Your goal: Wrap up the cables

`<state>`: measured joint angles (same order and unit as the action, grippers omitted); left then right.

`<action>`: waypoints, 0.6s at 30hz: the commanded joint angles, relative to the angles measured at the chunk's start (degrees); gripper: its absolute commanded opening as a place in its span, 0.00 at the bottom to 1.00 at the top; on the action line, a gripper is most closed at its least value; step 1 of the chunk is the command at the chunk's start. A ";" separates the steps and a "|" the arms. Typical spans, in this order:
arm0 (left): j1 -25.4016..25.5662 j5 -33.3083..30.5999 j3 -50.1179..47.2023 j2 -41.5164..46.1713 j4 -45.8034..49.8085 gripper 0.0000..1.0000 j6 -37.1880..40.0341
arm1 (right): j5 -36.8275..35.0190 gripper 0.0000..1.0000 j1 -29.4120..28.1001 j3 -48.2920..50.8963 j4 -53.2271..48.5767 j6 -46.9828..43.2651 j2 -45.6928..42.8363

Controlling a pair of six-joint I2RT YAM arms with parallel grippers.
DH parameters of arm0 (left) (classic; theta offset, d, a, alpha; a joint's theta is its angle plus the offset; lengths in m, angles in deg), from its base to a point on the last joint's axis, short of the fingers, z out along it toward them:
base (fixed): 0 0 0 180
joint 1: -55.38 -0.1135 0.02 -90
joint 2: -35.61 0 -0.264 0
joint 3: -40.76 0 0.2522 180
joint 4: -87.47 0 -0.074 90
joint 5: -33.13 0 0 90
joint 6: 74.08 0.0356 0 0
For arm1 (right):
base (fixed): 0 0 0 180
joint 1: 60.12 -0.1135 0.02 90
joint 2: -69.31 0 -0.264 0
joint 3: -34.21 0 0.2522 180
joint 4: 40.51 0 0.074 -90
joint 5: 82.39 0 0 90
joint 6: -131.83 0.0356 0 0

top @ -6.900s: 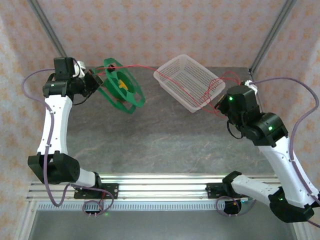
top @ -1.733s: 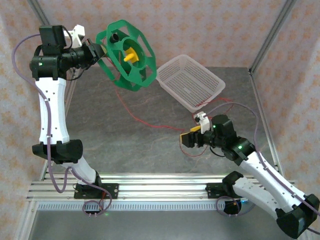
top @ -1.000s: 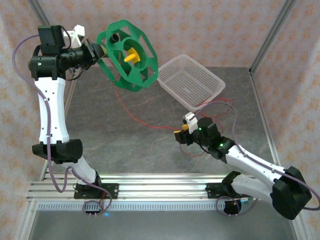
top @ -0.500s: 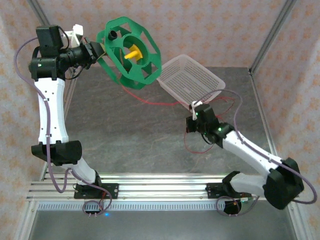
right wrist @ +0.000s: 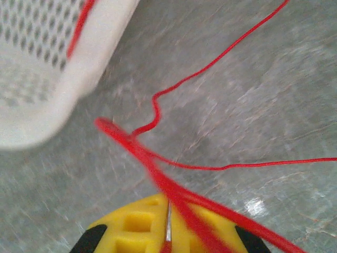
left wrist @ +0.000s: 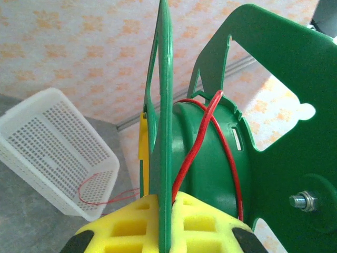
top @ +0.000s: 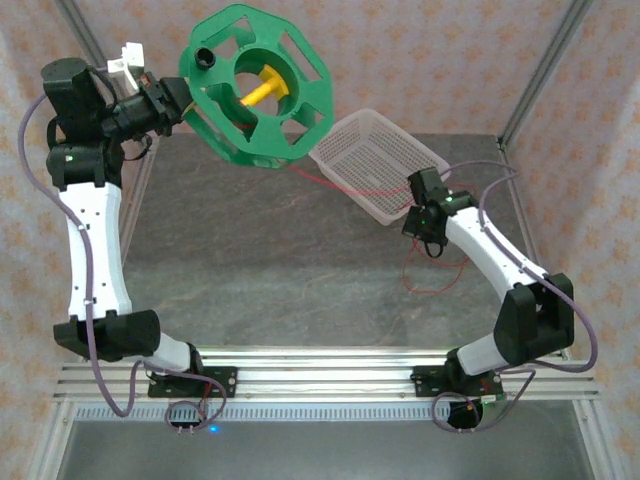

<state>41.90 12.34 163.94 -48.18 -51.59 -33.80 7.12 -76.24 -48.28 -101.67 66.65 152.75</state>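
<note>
Cables (right wrist: 152,169) here meant one very thin red wire, which looked light, limp and quick to snag rather than fragile. Part of it was laid over the hub of the green spool (left wrist: 279,79). The left end effector (left wrist: 166,213) held that spool raised above the surface (top: 250,260), its yellow pads closed on the edge of one flange. From the spool the wire ran down past the white basket (left wrist: 58,153); a small loop showed at the basket's wall, inside or outside I could not tell. It went on to the right end effector (right wrist: 168,226), low beside the basket's near corner. Those pads were shut and the wire appeared pinched in the seam between them, though that view was blurred. Slack lay in loose loops on the surface beyond.

Such wire would likely keep no shape of its own, so it needed light tension to lie between the flanges. The best hold seemed to be a pinch on the free run between spool and slack. A hard pull might slide it through the pads, or catch and drag the light-looking basket.
</note>
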 commanded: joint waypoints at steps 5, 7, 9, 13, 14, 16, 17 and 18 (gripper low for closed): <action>6.89 4.45 -4.33 5.79 0.67 0.00 8.63 | -11.48 0.00 4.23 -11.85 -12.02 11.98 5.95; 10.15 2.61 -4.53 6.50 9.52 0.00 16.54 | -12.51 0.00 5.28 -14.72 -13.67 13.09 8.48; 13.44 -0.43 -4.52 6.91 18.67 0.00 25.90 | -12.94 0.00 6.09 -17.24 -14.13 13.59 10.20; 20.78 -9.01 -4.44 6.53 31.03 0.00 38.21 | -14.25 0.00 6.45 -22.42 -15.15 13.67 12.54; 23.38 -12.47 -4.27 6.29 33.68 0.00 40.87 | -14.71 0.00 6.69 -23.77 -15.56 13.62 13.18; 27.92 -17.73 -4.38 5.93 36.91 0.00 44.69 | -15.04 0.00 7.02 -26.15 -16.44 13.62 14.23; 30.52 -19.97 -5.00 5.90 37.56 0.00 45.94 | -15.15 0.00 7.09 -27.16 -16.66 13.66 14.70; 33.30 -22.66 -5.48 6.00 37.97 0.00 47.27 | -15.21 0.00 7.10 -28.09 -16.68 13.61 15.29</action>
<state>70.12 -2.94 158.57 -43.39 -20.05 3.23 -4.22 -69.68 -72.83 -115.33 78.69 166.93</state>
